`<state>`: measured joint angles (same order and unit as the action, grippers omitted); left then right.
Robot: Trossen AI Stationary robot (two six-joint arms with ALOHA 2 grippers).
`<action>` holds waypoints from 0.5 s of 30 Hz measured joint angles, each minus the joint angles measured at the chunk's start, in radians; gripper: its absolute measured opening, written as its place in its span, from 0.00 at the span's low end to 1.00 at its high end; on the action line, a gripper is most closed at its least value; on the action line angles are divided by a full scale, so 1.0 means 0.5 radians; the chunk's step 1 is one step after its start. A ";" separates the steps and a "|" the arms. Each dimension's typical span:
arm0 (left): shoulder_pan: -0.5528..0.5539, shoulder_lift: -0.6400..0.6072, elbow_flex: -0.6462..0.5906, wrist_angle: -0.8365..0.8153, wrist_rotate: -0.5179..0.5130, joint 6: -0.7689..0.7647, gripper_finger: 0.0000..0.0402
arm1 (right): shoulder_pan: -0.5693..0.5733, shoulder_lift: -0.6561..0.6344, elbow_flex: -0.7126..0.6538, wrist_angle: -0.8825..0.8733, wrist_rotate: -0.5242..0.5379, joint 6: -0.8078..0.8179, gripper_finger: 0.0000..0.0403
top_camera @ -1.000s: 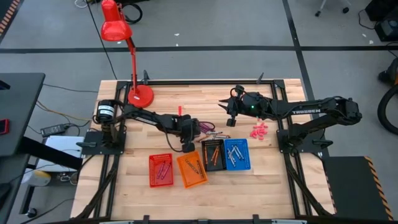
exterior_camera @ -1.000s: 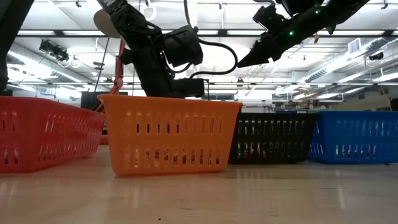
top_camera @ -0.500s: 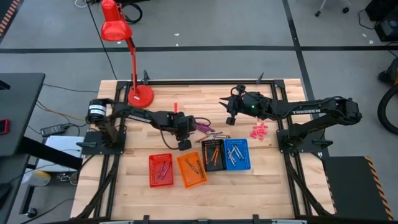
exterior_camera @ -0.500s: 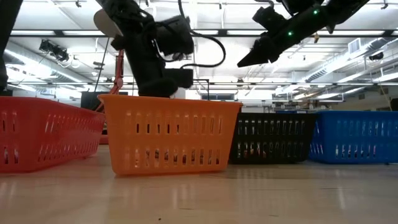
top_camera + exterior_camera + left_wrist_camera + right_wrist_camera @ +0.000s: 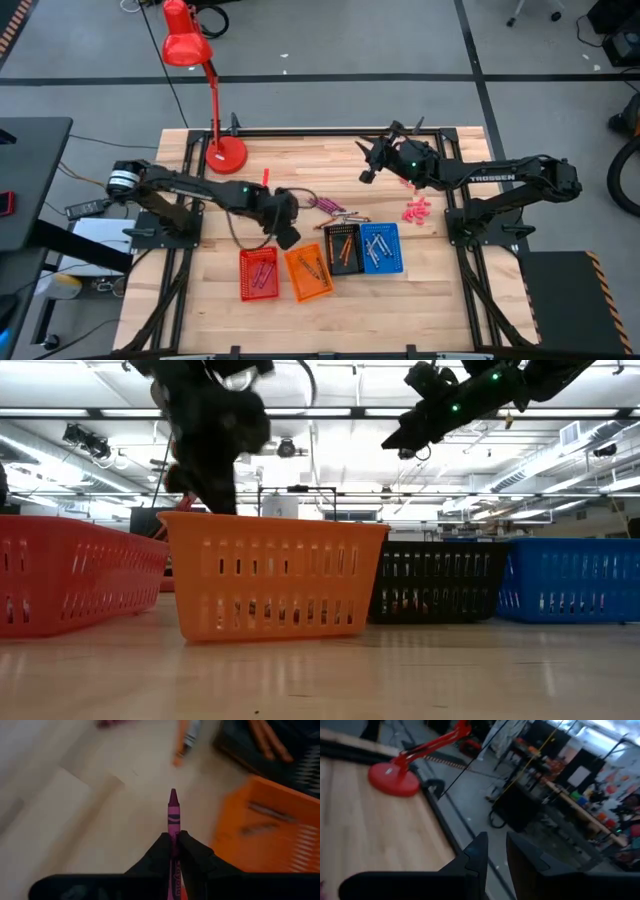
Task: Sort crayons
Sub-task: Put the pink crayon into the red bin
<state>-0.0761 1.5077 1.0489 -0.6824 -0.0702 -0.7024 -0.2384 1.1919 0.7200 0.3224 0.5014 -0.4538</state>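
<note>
Left hand [image 5: 173,851] near orange basket [image 5: 260,832]

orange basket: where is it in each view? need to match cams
High: orange basket, second from left in the row, beside the red basket.
Low: centre-left, nearest the camera.
Left wrist: along the right edge.
Right wrist: not in it.
Shared landmark: black basket next to it.

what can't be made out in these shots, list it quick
- Left gripper, high view: too small to show the purple crayon it pinches; only the left wrist view shows that.
- Orange basket, low view: its wall hides the contents.
- Loose crayons, left wrist view: blurred.
- Right gripper, right wrist view: nothing between its fingers; the baskets are out of frame.
</note>
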 joint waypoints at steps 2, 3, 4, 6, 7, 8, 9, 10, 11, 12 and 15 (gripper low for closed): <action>-0.088 -0.052 0.003 -0.025 0.009 -0.131 0.10 | -0.019 0.000 0.000 0.070 0.000 -0.045 0.19; -0.135 -0.078 0.005 -0.024 0.011 -0.194 0.10 | -0.025 0.000 0.000 0.106 -0.002 -0.051 0.19; -0.189 -0.103 0.004 -0.052 0.014 -0.257 0.10 | -0.032 0.000 0.000 0.140 -0.013 -0.054 0.19; -0.287 -0.140 0.004 -0.049 0.017 -0.395 0.10 | -0.047 0.000 0.000 0.215 -0.060 -0.060 0.19; -0.341 -0.155 0.005 -0.064 0.018 -0.466 0.10 | -0.055 0.000 0.000 0.250 -0.082 -0.075 0.18; -0.392 -0.164 0.005 -0.086 0.018 -0.545 0.10 | -0.060 0.000 0.000 0.284 -0.104 -0.094 0.19; -0.441 -0.166 0.005 -0.084 0.018 -0.629 0.10 | -0.066 0.000 0.000 0.318 -0.120 -0.110 0.19; -0.495 -0.164 0.005 -0.088 0.016 -0.710 0.10 | -0.075 0.000 0.000 0.351 -0.138 -0.133 0.19; -0.544 -0.162 0.005 -0.119 0.006 -0.787 0.10 | -0.079 0.000 0.000 0.384 -0.150 -0.157 0.19; -0.594 -0.160 0.004 -0.148 -0.018 -0.867 0.10 | -0.080 0.000 0.000 0.421 -0.159 -0.167 0.19; -0.722 -0.114 0.007 -0.201 -0.099 -1.097 0.10 | -0.092 0.000 0.000 0.521 -0.170 -0.178 0.19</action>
<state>-0.4372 1.4508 1.0524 -0.7828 -0.1196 -1.2507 -0.2842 1.1919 0.7200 0.5827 0.4161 -0.5428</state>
